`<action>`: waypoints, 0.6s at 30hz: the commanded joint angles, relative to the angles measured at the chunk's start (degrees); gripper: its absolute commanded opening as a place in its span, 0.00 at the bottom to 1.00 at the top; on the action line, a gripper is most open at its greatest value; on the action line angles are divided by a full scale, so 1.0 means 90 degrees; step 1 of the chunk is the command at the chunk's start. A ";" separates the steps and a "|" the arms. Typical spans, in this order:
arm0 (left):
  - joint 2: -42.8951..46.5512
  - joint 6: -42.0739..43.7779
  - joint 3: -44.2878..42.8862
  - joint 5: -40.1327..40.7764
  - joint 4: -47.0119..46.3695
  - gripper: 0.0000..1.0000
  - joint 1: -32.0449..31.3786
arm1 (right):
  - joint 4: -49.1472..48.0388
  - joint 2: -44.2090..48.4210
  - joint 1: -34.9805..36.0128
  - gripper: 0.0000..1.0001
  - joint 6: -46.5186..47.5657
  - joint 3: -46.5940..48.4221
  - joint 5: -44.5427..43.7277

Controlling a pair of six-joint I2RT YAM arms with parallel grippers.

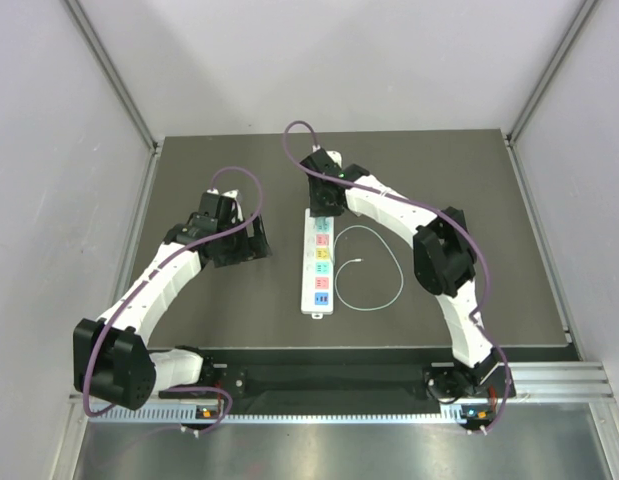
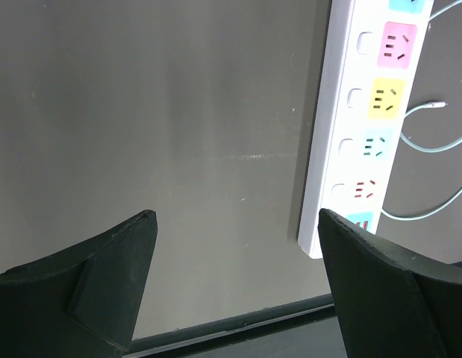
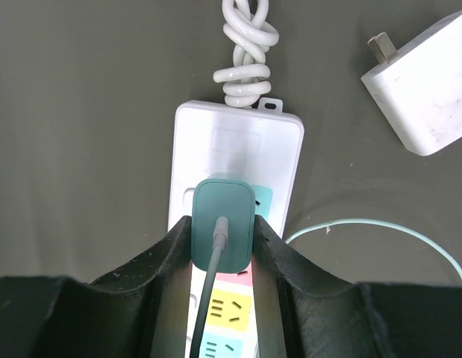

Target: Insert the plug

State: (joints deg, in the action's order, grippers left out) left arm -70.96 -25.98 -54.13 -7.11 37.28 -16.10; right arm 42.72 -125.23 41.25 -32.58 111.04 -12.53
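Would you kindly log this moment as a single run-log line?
right jaws: shut on small teal-green boxy plug | plug: at end socket of long white power strip, seating unclear | left jaws: open, empty

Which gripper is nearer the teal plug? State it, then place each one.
Right. The right gripper has its jaws shut on the plug, over the power strip's far end. The left gripper hangs open to the strip's left, apart from strip and plug.
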 commanded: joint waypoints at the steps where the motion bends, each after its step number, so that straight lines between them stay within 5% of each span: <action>1: 0.0199 0.0083 0.0008 -0.0079 -0.0216 0.93 0.0041 | -0.0576 0.0545 0.0055 0.00 0.0085 -0.0306 -0.0170; 18: 0.0296 0.0054 -0.0001 -0.0010 -0.0216 0.93 0.0060 | -0.0792 0.0584 0.0367 0.00 -0.0354 -0.1185 -0.0677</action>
State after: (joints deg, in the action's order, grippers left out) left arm -70.02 -25.96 -54.08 -7.27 37.23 -15.94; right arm 35.73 -121.82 42.46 -34.13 102.32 -15.77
